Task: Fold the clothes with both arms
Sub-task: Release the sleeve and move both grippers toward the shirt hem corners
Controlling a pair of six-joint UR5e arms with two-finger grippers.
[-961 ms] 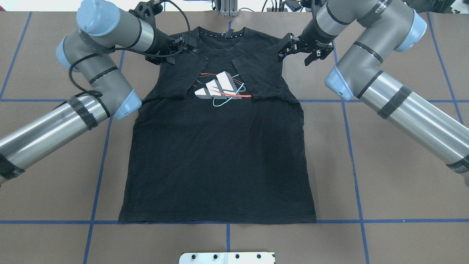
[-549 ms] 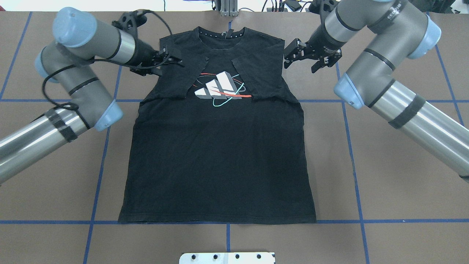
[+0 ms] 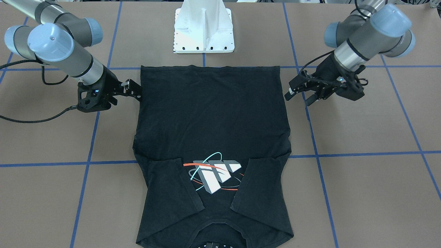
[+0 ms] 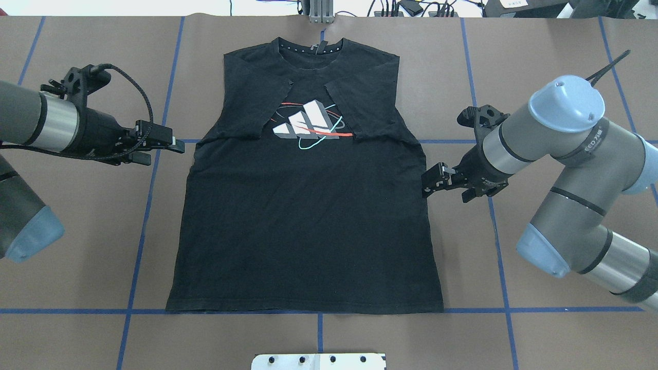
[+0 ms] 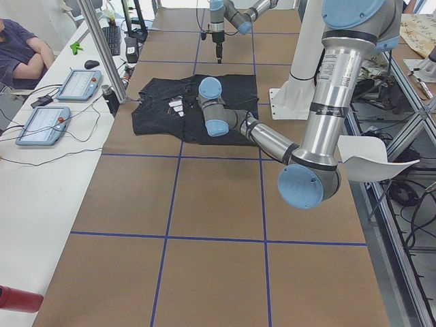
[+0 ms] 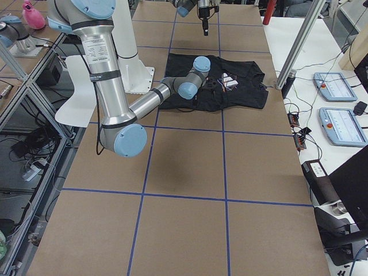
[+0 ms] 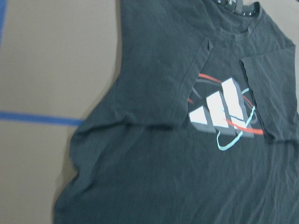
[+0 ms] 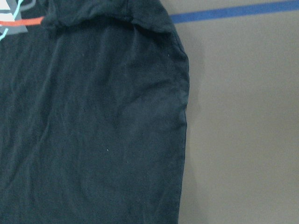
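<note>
Black T-shirt [image 4: 308,231], flat, white-grey 3-block print [image 4: 303,126]

The brown tabletop [image 4: 411,339] is marked into large squares by blue tape lines [image 4: 565,310]. Along one side runs a white desk [image 5: 41,177] carrying two grey tablets [image 5: 42,124], a mouse and loose cables. An aluminium post [image 5: 102,48] rises at its edge. A person [image 5: 24,51] sits at the desk's far end. Metal framing [image 6: 23,75] lines the opposite side.

Matt cloth T-shirt [image 4: 308,221] (matt table [image 4: 565,339])
</note>
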